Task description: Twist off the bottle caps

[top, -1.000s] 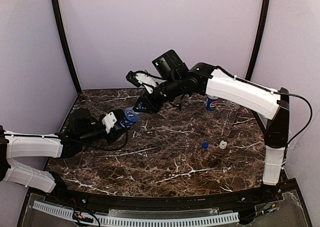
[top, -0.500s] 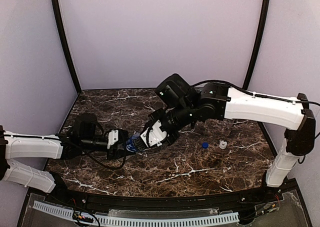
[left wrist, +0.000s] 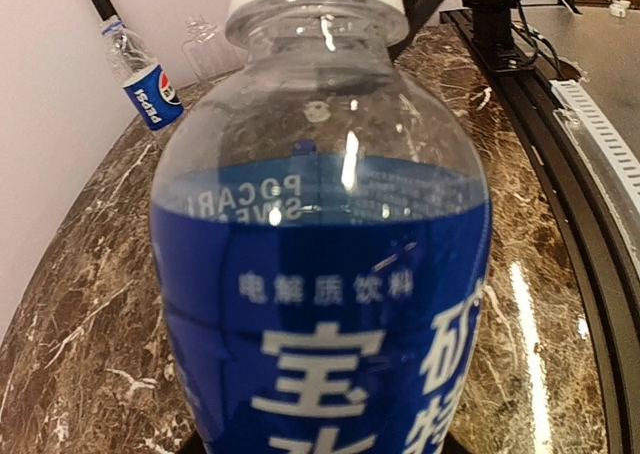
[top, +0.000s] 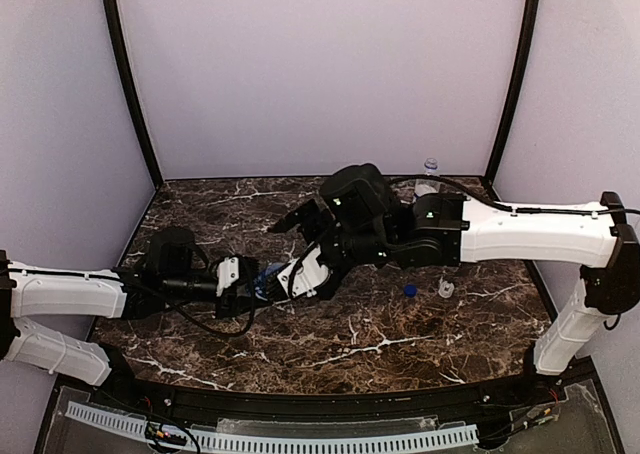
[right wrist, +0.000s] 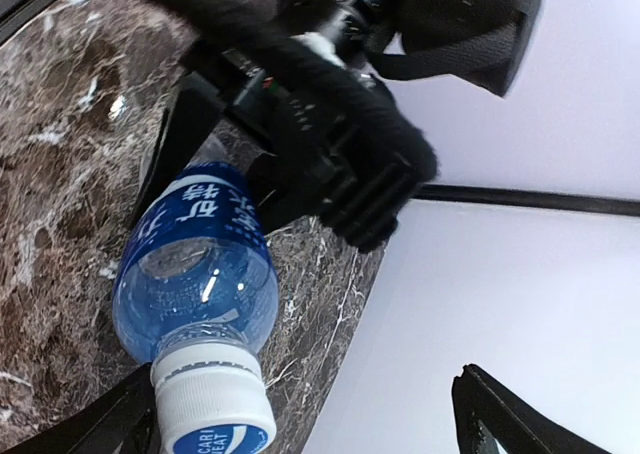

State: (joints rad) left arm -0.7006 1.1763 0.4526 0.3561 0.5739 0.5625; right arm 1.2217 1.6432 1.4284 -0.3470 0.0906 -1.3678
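Left gripper (top: 246, 278) clamps the blue-labelled bottle (left wrist: 320, 274) over the left-centre of the worktop (top: 350, 344). Right gripper (right wrist: 305, 414) is spread wide, with the bottle's white cap (right wrist: 213, 409) between its fingers. A blue cap (top: 409, 290) and second white cap (top: 446, 289) lie loose nearer the right edge.

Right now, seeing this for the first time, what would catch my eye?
A blue-labelled bottle is held mid-table by the left end effector. Its white cap is on, sitting between the fingers of the open right end effector. A loose blue cap lies off to the right.
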